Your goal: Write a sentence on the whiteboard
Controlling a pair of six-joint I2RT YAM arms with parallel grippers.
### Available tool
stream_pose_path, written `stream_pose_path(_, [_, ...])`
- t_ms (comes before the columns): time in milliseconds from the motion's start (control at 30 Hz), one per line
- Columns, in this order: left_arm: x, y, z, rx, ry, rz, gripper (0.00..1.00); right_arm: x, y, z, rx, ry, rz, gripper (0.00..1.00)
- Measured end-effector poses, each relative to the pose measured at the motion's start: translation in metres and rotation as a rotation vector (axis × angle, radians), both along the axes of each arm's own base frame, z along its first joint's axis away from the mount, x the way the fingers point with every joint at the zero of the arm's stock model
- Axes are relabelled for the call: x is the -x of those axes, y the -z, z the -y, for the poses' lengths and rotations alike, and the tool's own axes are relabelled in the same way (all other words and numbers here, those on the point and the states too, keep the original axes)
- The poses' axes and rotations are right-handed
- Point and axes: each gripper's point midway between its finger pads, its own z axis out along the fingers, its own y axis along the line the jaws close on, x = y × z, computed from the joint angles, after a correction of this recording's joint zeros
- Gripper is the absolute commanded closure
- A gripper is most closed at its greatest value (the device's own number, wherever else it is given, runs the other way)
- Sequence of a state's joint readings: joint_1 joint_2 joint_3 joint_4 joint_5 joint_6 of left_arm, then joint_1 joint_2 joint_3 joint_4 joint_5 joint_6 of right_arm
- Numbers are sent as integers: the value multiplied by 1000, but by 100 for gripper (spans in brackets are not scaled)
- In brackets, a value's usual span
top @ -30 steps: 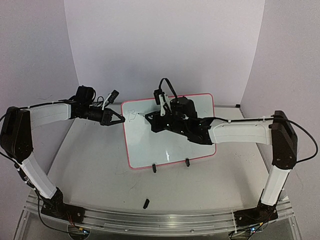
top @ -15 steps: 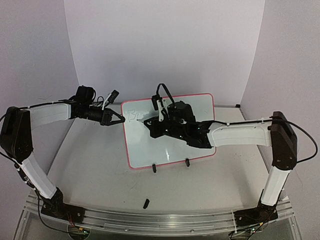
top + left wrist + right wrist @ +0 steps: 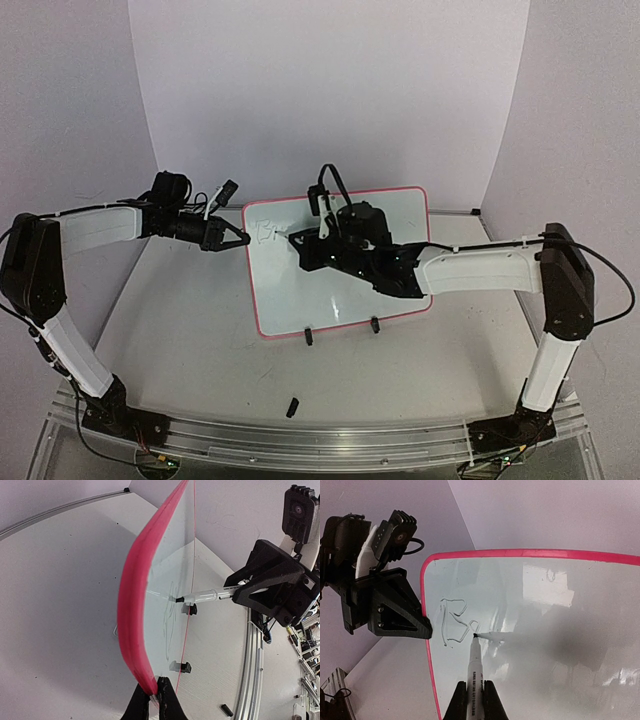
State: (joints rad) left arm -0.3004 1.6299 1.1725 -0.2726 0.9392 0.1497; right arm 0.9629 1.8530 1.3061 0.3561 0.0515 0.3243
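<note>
The whiteboard (image 3: 300, 300) stands tilted on the table, glossy white with a red-pink frame (image 3: 131, 605). My left gripper (image 3: 242, 240) is shut on its left edge, and the left wrist view shows the fingertips (image 3: 154, 696) pinching the frame. My right gripper (image 3: 475, 689) is shut on a slim marker (image 3: 475, 662), whose tip touches the board near its upper left corner. The sentence (image 3: 454, 622) is a thin "B" followed by a small stroke. In the top view the right gripper (image 3: 300, 240) hangs over the board's upper left part.
Two black clip feet (image 3: 309, 338) (image 3: 375, 325) hold the board's lower edge. A small black cap (image 3: 292, 407) lies on the table in front of the board. An aluminium rail (image 3: 320, 440) runs along the near edge. Pale backdrop walls close in the back and both sides.
The right gripper moved the marker tip slightly down, then back up, just right of the "B", adding a small stroke. The left arm and the board have stayed still.
</note>
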Motion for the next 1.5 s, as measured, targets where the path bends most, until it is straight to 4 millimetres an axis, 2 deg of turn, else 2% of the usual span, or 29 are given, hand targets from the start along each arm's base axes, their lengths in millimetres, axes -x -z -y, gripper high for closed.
stream_pose_path(733, [0, 0, 0, 1, 3, 1, 100, 3, 0, 12, -19, 37, 6, 100])
stream_pose_path(833, [1, -1, 1, 1, 7, 4, 100, 7, -5, 17, -21, 29, 10, 100])
stream_pose_path(967, [2, -1, 2, -1, 9, 2, 100, 10, -19, 21, -42, 28, 31, 100])
stream_pose_path(1367, [2, -1, 2, -1, 11, 3, 100, 3, -22, 16, -26, 40, 38, 100])
stream_pose_path(1500, [2, -1, 2, -1, 11, 3, 100, 0, -16, 14, -11, 47, 31, 100])
